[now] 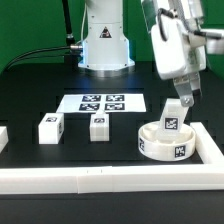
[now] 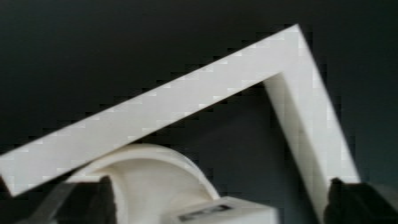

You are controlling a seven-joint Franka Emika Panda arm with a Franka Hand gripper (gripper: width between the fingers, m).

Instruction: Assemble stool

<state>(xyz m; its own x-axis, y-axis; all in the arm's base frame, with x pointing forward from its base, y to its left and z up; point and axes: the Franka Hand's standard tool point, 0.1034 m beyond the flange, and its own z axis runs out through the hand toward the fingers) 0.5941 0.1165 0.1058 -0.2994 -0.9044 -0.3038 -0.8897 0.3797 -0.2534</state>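
The round white seat [image 1: 166, 146] lies at the exterior view's right, in the corner of the white rails. One leg block [image 1: 173, 117] stands slanted in its top, a tag facing the camera. My gripper [image 1: 183, 99] hangs just above that leg with its fingers spread wider than the block and not touching it. In the wrist view the seat [image 2: 150, 178] and the leg's top [image 2: 221, 211] lie between the dark fingertips [image 2: 79, 203]. Two more leg blocks [image 1: 50, 127] [image 1: 98, 126] lie loose on the black table at the left and centre.
The marker board [image 1: 103, 102] lies flat behind the loose legs. White border rails run along the front [image 1: 90, 178] and the right [image 1: 208, 140], and their corner shows in the wrist view [image 2: 267, 70]. The robot's base [image 1: 104, 45] stands at the back.
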